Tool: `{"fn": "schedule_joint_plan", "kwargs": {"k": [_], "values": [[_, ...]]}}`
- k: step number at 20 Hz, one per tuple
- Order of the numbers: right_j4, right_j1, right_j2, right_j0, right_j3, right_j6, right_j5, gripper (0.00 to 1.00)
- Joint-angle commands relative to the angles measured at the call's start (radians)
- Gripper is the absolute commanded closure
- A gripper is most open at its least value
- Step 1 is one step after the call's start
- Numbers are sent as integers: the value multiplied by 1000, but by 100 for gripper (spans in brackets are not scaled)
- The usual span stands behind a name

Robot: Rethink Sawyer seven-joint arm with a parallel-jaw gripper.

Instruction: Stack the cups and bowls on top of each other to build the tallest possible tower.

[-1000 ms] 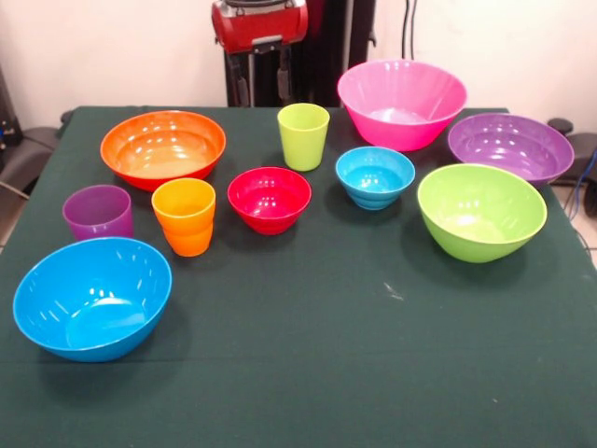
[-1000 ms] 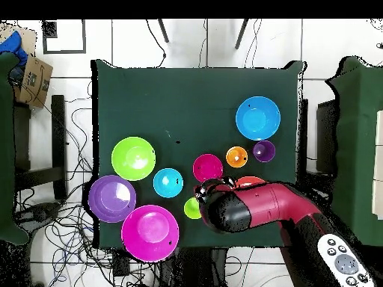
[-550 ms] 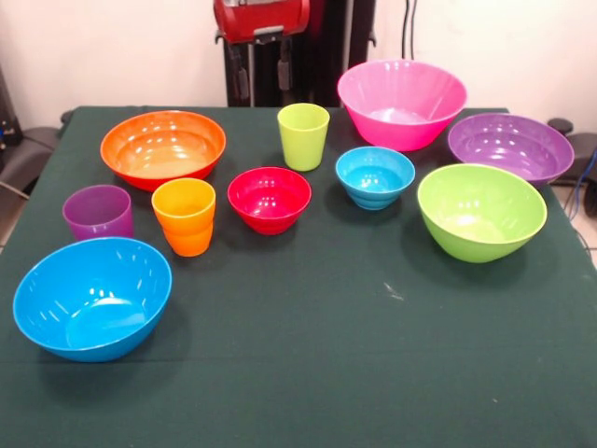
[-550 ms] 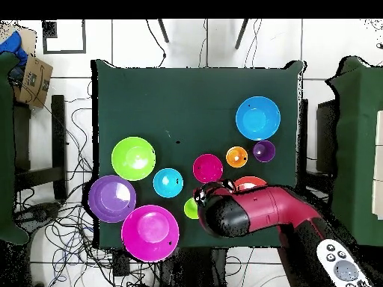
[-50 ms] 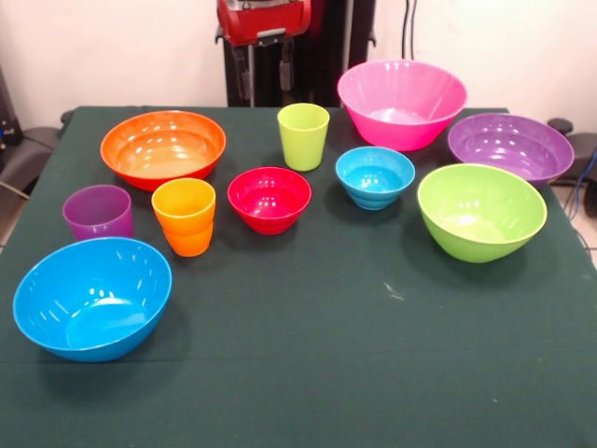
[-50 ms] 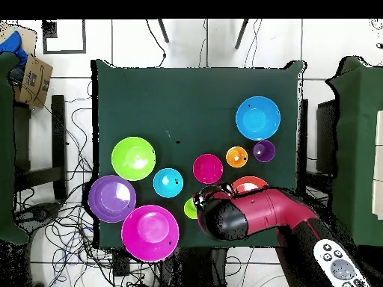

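Our end effector (image 5: 262, 37) shows only as a red and black block high above the counter's far edge, and we cannot tell from either view whether it is open or closed; it holds nothing we can see. No tower exists yet: every piece sits alone on the green counter (image 5: 373, 373). Nearest the camera-side edge, toward the left corner, lies the big blue bowl (image 5: 91, 297). Behind it stand the purple cup (image 5: 97, 212) and the ridged orange cup (image 5: 184, 216), just beside each other, with the small red bowl (image 5: 269, 199) and the small light blue bowl (image 5: 375, 176) in the middle and the lime green bowl (image 5: 481, 211) toward the right edge. Further back sit the orange bowl (image 5: 163, 147), the lime green cup (image 5: 303, 135) and the purple bowl (image 5: 510, 147), and nearest the far edge the pink bowl (image 5: 401, 103). We judge the risks as these: the cups and small bowls are crowded, so a descent on one may knock its neighbour; glossy tapered walls could slip from a pinch; the pink bowl near the far edge could be pushed off; and starting with a small piece would make a tippy base.
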Motion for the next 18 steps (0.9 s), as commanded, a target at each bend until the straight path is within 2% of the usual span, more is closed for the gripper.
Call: {"fn": "schedule_joint_plan", "kwargs": {"k": [1,9,11,18], "values": [[-125,48,-42,8,101,11,-80,0],[-137,51,-56,-5,104,9,-81,0],[-146,73,-61,-5,93,7,-84,0],[-189,115,-105,30,73,51,-131,0]]}}
